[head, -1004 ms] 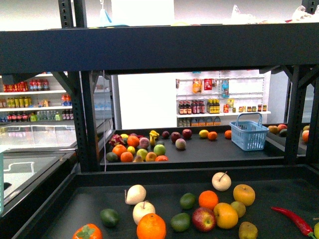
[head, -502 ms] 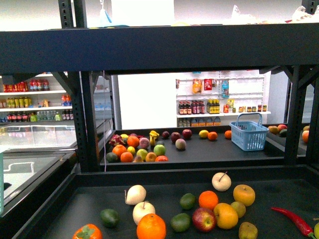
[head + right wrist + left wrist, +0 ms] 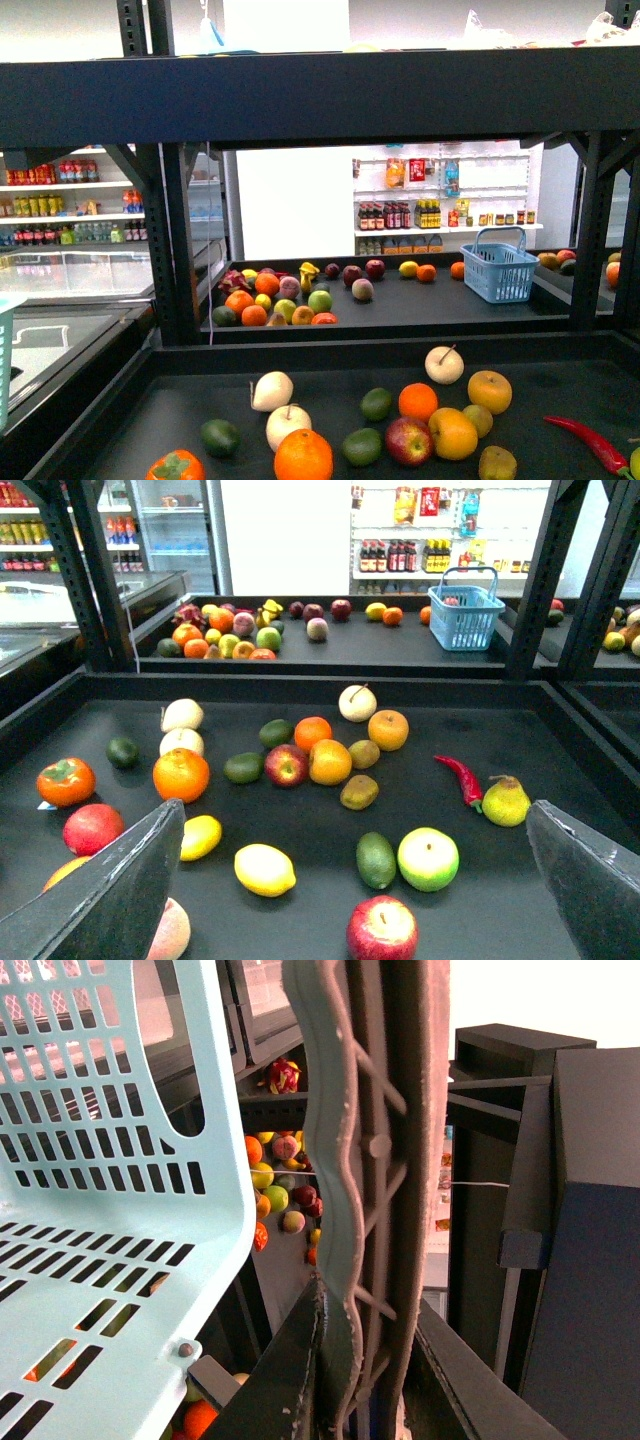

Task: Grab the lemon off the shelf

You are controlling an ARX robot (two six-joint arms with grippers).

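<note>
The lemon point(image 3: 264, 869), bright yellow and oval, lies on the dark tray point(image 3: 560, 770) of the shelf point(image 3: 300, 95) in the right wrist view. It is out of the front view. My right gripper point(image 3: 355, 808) hangs open above the tray, and the lemon sits between its fingers point(image 3: 110, 880), nearer the left one. My left gripper point(image 3: 365, 1360) is shut on the grey handle point(image 3: 340, 1210) of a pale blue basket point(image 3: 100, 1210), held beside the shelf's black upright. An edge of that basket point(image 3: 5, 350) shows at the far left of the front view.
Around the lemon lie a smaller yellow fruit point(image 3: 200, 837), an avocado point(image 3: 376, 860), a green apple point(image 3: 428, 859), a red apple point(image 3: 382, 929), an orange point(image 3: 181, 774) and a red chili point(image 3: 461, 778). Another blue basket point(image 3: 499, 265) stands on the far tray. Black uprights point(image 3: 80, 580) frame the tray.
The pale blue basket's edge has come further into the front view at the far left. The fruit on the trays has not moved.
</note>
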